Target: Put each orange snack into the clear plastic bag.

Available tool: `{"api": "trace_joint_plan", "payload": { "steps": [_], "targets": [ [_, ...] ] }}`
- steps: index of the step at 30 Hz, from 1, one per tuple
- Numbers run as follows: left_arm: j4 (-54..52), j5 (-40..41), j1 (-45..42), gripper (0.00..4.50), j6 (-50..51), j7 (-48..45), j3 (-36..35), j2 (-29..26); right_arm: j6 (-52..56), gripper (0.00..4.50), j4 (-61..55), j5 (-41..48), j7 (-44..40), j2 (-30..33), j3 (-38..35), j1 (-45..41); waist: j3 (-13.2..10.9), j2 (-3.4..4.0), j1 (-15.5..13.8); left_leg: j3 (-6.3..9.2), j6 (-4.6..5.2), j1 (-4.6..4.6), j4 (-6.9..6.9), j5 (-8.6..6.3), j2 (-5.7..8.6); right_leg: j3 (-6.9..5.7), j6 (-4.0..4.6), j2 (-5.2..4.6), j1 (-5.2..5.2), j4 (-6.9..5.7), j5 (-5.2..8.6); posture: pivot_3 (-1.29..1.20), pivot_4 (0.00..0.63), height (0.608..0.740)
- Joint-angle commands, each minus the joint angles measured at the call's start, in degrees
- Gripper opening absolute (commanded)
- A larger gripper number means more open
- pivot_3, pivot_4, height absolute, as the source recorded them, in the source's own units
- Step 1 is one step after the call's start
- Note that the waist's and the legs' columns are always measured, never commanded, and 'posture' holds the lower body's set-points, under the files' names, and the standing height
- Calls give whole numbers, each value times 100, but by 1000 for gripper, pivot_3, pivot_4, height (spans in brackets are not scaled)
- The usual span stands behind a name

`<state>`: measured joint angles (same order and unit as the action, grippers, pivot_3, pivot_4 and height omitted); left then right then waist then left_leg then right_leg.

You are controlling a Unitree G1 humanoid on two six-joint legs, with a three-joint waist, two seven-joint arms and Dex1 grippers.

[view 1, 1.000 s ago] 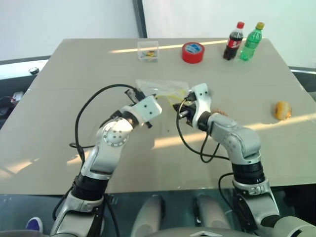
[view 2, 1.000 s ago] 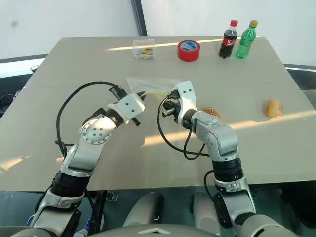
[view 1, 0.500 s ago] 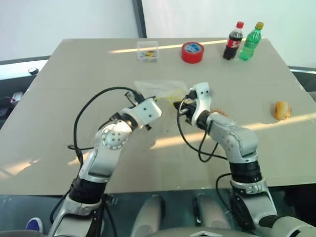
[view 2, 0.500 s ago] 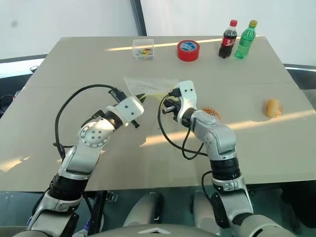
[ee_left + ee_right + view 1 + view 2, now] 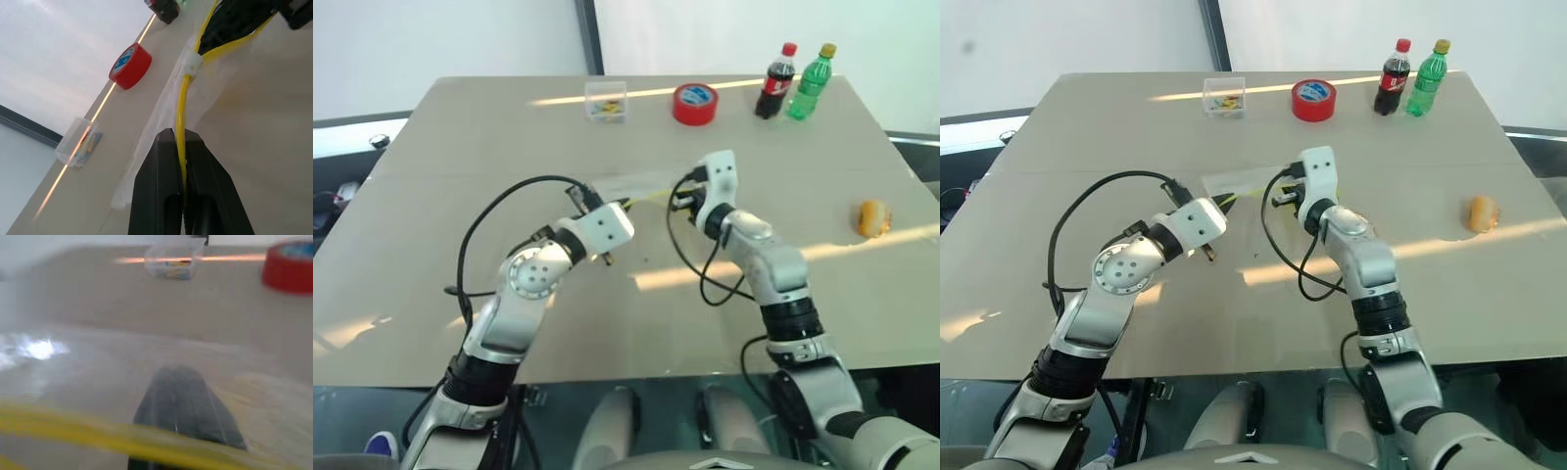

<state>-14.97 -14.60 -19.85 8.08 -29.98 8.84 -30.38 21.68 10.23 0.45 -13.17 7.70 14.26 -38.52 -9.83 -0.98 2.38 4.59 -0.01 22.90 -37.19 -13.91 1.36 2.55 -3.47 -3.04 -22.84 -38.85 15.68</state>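
The clear plastic bag (image 5: 626, 183) hangs stretched over the middle of the table between both grippers. My left gripper (image 5: 626, 205) is shut on its yellow seal strip (image 5: 182, 127), which runs between the two black fingers (image 5: 156, 196). My right gripper (image 5: 683, 201) is shut on the other end of the strip; in the right wrist view one finger (image 5: 183, 401) shows through the film. An orange snack (image 5: 872, 217) lies at the table's right edge, far from both grippers.
At the table's (image 5: 460, 147) far side stand a small clear box (image 5: 606, 100), a red tape roll (image 5: 695, 103), a cola bottle (image 5: 777, 82) and a green bottle (image 5: 811, 83). Black cables loop from both wrists over the near table.
My right gripper has moved away across the table, pulling the bag's strip taut. The snack seen beside my right forearm is now covered by the arm. The left gripper stayed put.
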Motion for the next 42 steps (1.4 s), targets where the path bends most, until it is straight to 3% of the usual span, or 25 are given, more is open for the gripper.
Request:
{"api": "trace_joint_plan", "payload": {
  "steps": [1, 5, 8, 11, 13, 14, 15, 17, 18, 20, 26, 35, 42],
  "targets": [
    [5, 61, -205, 0, -169, -81, -115, -114, -1777, 6, 512, -1831, 158, 762, 1223, -370, 0, 0, 6, -2, 0, 0, -1, 0, 0, 1, 0, 0, 0, 0, 0, 0, 150, 740],
    [126, 92, -261, 0, -282, -103, -113, -155, -2695, 6, 992, -2713, 99, 1312, 1738, -665, 0, -1, 16, -3, -19, 0, 0, 11, -2, 3, 0, 0, 0, 1, 0, 0, 150, 740],
    [212, 122, -309, 0, -290, -94, -100, -116, -3006, 6, 1213, -2828, -54, 1413, 1701, -738, -1, -3, 15, -6, -16, 0, 1, 9, -6, 6, 0, 3, 0, 1, 0, 0, 150, 740],
    [266, 153, -346, 0, -349, -122, -78, -109, -3019, 917, 1333, -2890, -158, 1400, 1587, -737, -1, -3, 6, -5, -11, 1, 0, 6, -8, 6, 0, 3, 1, 1, 0, 0, 150, 740],
    [324, 211, -372, 0, -403, -154, -72, -89, -3000, 1834, 1331, -2960, -145, 1409, 1528, -710, -1, -3, 2, -5, -11, 1, 0, 6, -7, 6, 0, 2, 1, 1, 0, 0, 150, 740],
    [361, 224, -386, 0, -428, -166, -64, -86, -2982, 1904, 1325, -2999, -142, 1423, 1506, -699, -1, -3, 1, -5, -11, 1, 0, 6, -7, 6, 1, 2, 2, 1, 0, 0, 150, 740],
    [398, 241, -402, 0, -471, -189, -55, -89, -2946, 2621, 1304, -3037, -147, 1443, 1480, -694, -1, -3, 0, -5, -11, 1, 0, 6, -7, 6, 0, 2, 2, 1, 0, 0, 150, 740],
    [435, 297, -419, 0, -506, -251, -70, -95, -2891, 3221, 1232, -3072, -209, 1481, 1426, -689, -1, -3, 0, -4, -11, 1, 0, 7, -7, 5, 1, 2, 2, 1, 0, 0, 150, 740],
    [444, 318, -417, 0, -504, -274, -90, -101, -2875, 3885, 1185, -3090, -240, 1503, 1403, -680, -1, -3, 0, -3, -12, 1, 0, 7, -7, 5, 1, 2, 2, 1, 0, 0, 150, 740],
    [476, 354, -396, 0, -540, -320, -118, -141, -2841, 4428, 1071, -3138, -313, 1573, 1371, -636, -1, -3, 0, -4, -11, 2, 0, 7, -7, 5, 1, 2, 2, 1, 0, 0, 150, 740],
    [739, 299, -397, 0, -384, -252, -191, -156, -2536, 4428, 270, -3241, -372, 1850, 1072, -204, -1, -3, -6, -3, -10, 1, -1, 6, -6, 5, 1, 2, 2, 1, 0, 0, 150, 740],
    [1212, 365, -437, 0, -152, -127, -280, -81, 655, 4428, -3110, -2169, -1724, 1623, -434, 1568, -1, -3, -45, 12, 2, 11, -12, -1, -7, -5, 0, 1, 5, -1, 0, 0, 150, 740],
    [1372, 452, -600, 0, -386, -202, -245, -74, 2188, 4428, -3751, -1357, -2086, 1483, -1040, 2167, -1, -3, -34, 13, 2, 4, -14, 0, -4, -8, 0, 2, 11, -1, 0, 0, 150, 740]
  ]
}}
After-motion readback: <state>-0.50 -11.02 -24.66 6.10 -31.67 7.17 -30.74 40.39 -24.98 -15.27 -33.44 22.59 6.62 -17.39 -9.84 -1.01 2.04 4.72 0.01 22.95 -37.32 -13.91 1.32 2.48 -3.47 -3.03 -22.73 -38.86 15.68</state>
